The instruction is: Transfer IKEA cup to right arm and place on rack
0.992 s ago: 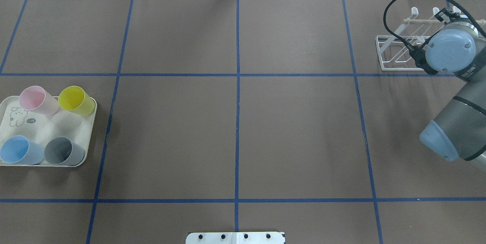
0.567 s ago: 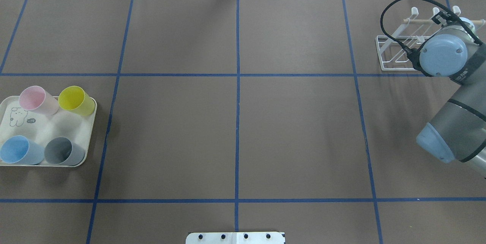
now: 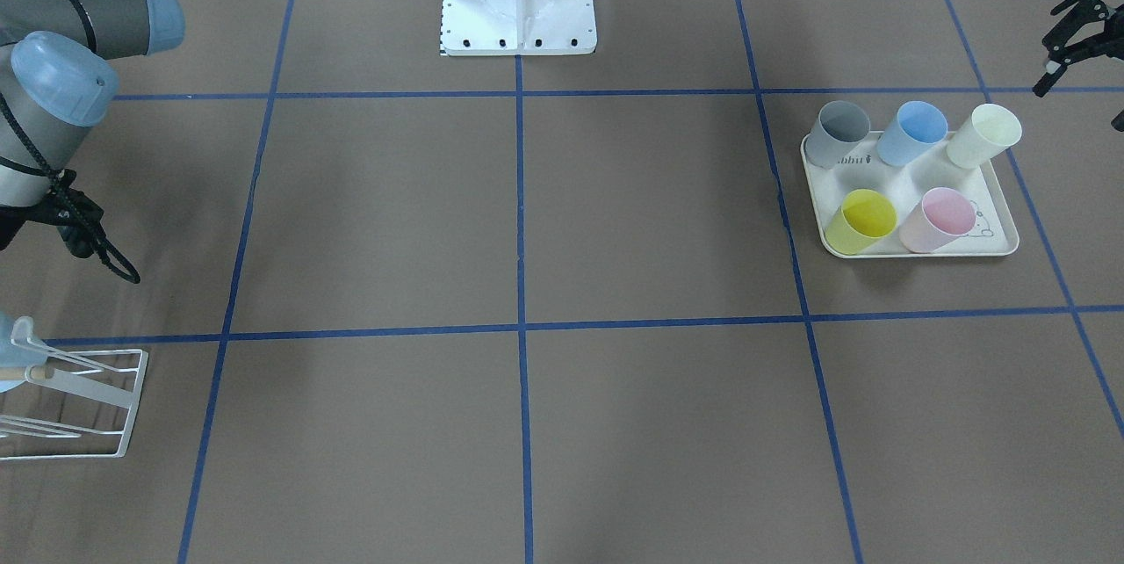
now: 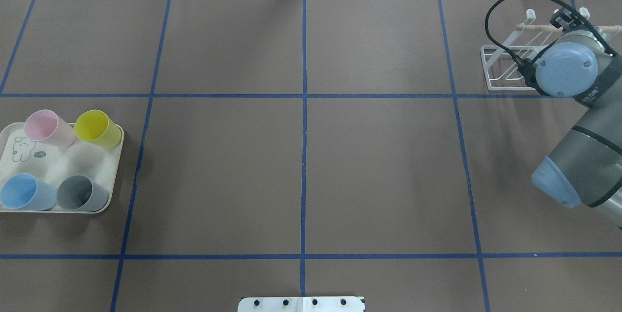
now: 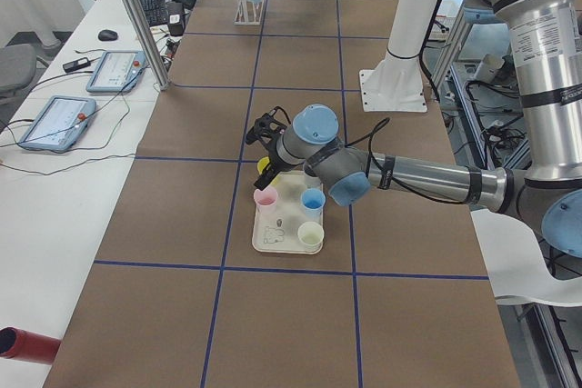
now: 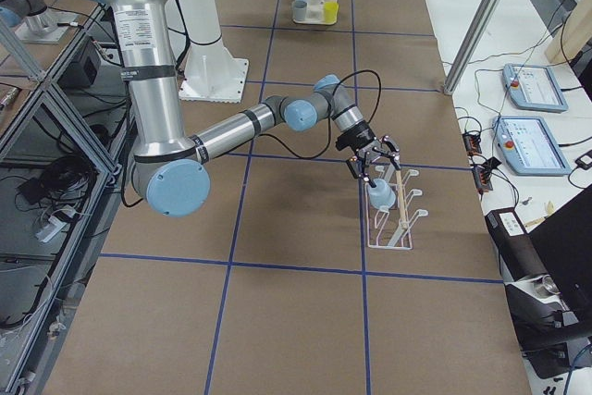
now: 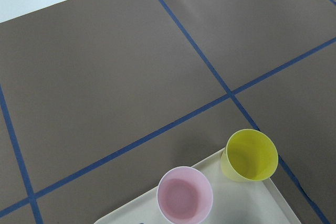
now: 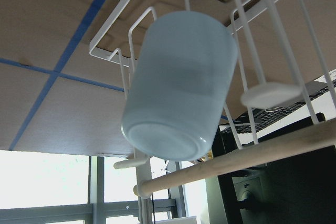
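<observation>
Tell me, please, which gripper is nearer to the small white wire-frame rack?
Right. The right gripper is just above the small white wire-frame rack; the left gripper is far off, near the cream rectangular tray.

From overhead, the right arm hides the pale blue cup and part of the rack. The tray runs off that view's left edge.
</observation>
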Tool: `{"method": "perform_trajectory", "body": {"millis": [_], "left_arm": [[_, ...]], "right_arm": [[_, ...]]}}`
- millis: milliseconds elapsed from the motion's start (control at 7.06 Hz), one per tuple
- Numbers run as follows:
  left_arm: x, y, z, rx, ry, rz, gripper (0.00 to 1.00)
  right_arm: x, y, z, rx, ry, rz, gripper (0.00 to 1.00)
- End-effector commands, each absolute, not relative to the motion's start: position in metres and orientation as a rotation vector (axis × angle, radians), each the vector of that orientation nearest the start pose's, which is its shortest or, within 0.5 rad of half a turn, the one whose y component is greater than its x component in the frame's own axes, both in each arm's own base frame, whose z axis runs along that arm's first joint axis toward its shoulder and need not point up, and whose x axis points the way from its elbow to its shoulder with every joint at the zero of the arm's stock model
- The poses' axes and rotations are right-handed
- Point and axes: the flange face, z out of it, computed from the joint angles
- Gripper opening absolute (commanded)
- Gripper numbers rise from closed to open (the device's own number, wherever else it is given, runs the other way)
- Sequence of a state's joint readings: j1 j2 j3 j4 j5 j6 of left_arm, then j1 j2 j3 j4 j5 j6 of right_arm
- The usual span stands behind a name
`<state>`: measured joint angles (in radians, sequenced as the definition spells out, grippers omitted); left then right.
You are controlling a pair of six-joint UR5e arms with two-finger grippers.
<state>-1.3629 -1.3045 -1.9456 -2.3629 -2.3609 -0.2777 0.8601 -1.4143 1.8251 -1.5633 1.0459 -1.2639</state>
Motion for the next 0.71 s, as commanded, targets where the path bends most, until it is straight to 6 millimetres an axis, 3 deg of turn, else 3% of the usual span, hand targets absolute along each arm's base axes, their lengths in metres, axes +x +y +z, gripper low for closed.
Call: {"method": "perform_trajectory", "body": {"millis": [0,425,567], "left_arm": [[0.013,-0.400,0.503,0.666,0.882,0.302,1.00],[-0.008,-0.388,0.564,0.696,0.688,0.306,1.00],[-0.011,-0.364,0.590,0.707,0.693,0.304,1.00]], "right_arm": [[-0.224,-0.527,0.424,0.457,0.586,-1.680,0.98],[-0.236,-0.488,0.365,0.711,0.093,-1.365,0.99],[-0.244,-0.475,0.354,0.724,-0.103,-1.237,0.99]]}}
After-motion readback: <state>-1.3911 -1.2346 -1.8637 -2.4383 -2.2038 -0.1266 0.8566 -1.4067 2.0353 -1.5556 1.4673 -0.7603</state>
